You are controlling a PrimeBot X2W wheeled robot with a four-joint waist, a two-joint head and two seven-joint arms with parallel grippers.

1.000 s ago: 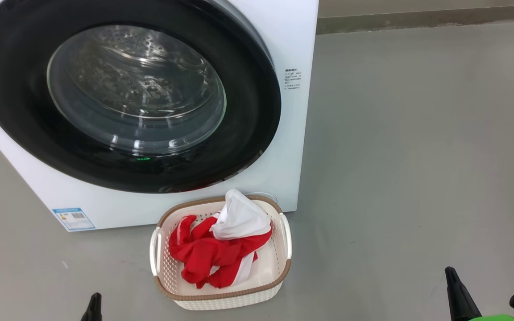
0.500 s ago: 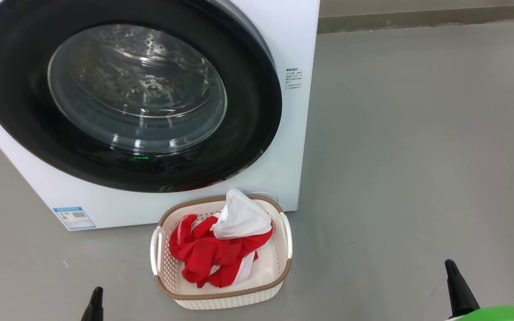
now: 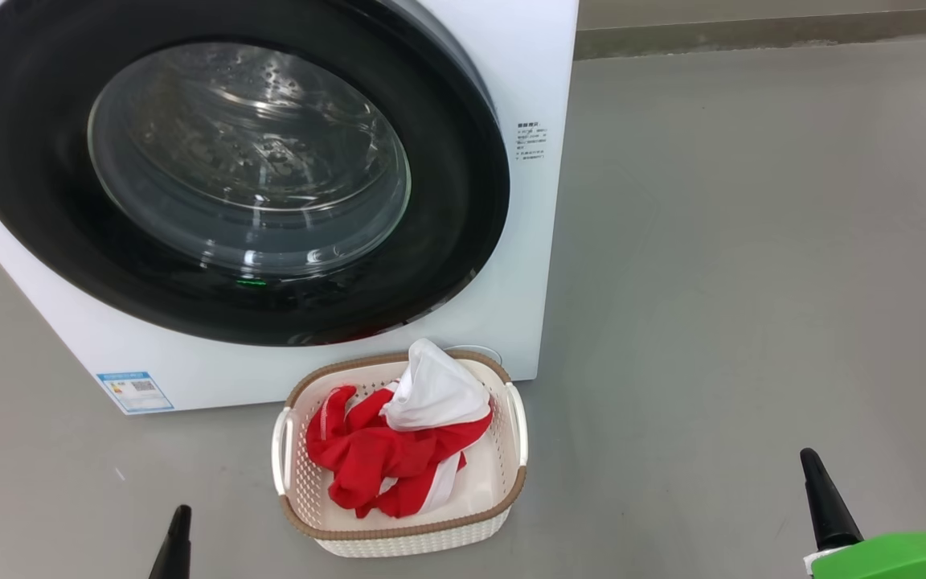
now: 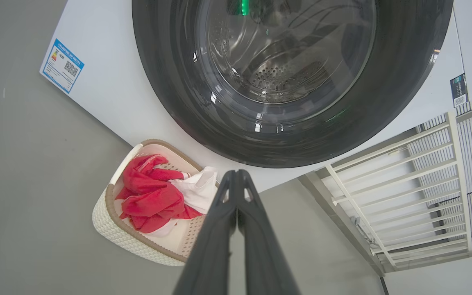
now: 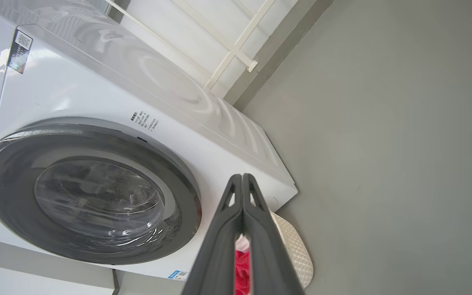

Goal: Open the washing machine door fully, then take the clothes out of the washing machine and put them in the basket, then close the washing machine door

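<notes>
Evidently done: door (image 3: 247,161) is shut on washer (image 3: 539,72); clothes (image 3: 374,462) are piled in basket (image 3: 403,534) at washer's 6 o'clock. L gripper (image 3: 179,527) & R gripper (image 3: 817,482) are still moving slowly, clenched, empty, at basket's 8 & 4 o'clock, as nothing seems left to grasp.

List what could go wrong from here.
1. The door looks flush with the machine, but whether its latch has caught cannot be told; it might swing open.
2. The white garment peaks above the rim of the basket; a nudge could spill it onto the floor.
3. The basket sits ahead, between the shut left gripper and right gripper; driving forward could knock it.
</notes>
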